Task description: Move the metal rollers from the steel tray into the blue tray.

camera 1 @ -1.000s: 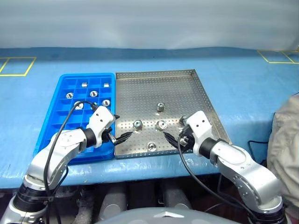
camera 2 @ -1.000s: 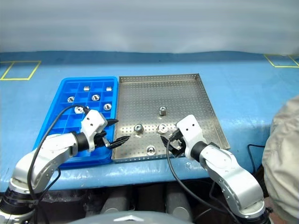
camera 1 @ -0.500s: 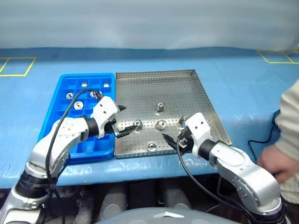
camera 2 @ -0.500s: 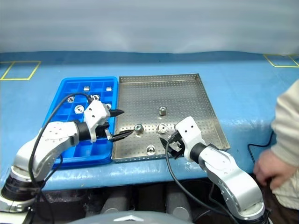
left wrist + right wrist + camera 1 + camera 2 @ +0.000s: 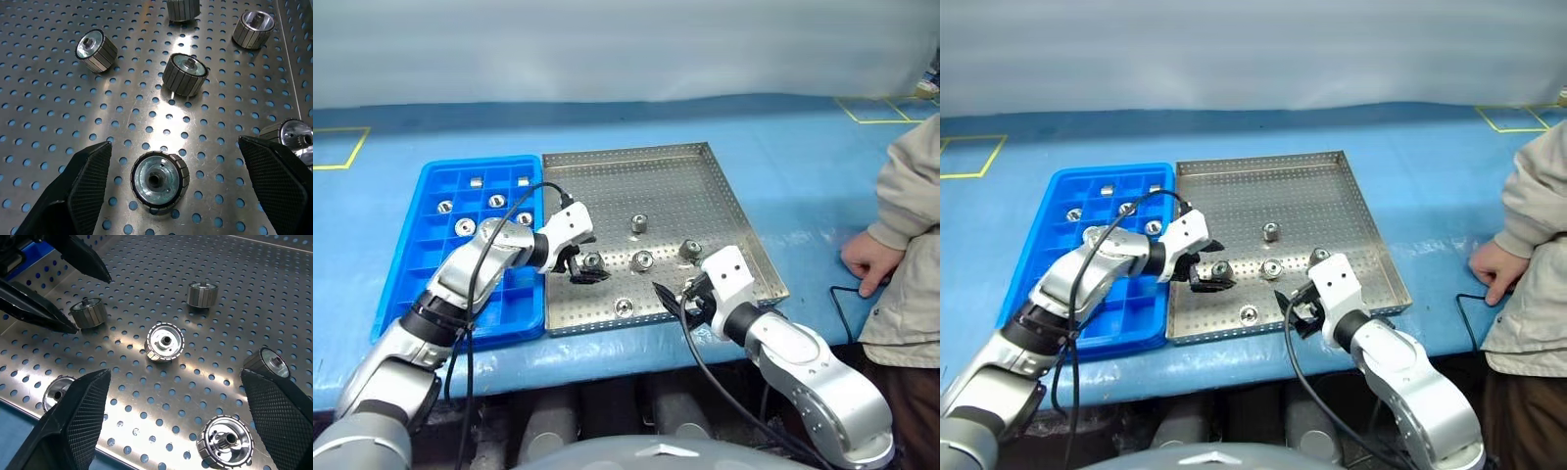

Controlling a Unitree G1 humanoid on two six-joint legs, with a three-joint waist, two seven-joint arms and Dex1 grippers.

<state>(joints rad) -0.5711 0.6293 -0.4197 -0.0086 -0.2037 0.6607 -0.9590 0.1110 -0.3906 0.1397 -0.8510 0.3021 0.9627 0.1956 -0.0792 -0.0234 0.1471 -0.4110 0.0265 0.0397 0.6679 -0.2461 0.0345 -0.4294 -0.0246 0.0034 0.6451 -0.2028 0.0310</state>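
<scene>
1. The steel tray (image 5: pixel 656 171) lies at the centre of the frame on the blue worktop (image 5: pixel 793 166), with the blue tray (image 5: pixel 421 284) touching its left side.
2. Six metal rollers sit on the perforated floor of the steel tray: one at mid-tray (image 5: pixel 639 223), one right of it near the rim (image 5: pixel 689 249), one in the middle of the lower half (image 5: pixel 643 260), one left of that (image 5: pixel 592 261), one close to the lower rim (image 5: pixel 624 307), and one beneath the right claw.
3. Six more rollers sit in the upper compartments of the blue tray, among them one at the upper left (image 5: pixel 477 181) and one lower down (image 5: pixel 464 226).
4. The left claw (image 5: pixel 582 266) reaches in from the left, wide open and holding nothing, its fingers (image 5: pixel 90 166) either side of the left-hand roller (image 5: pixel 159 180) without touching it.
5. The right claw (image 5: pixel 674 299) hangs over the lower right part of the steel tray, also wide open and empty.
6. A person's hand (image 5: pixel 867 262) rests on the worktop at the right edge of the frame.
</scene>
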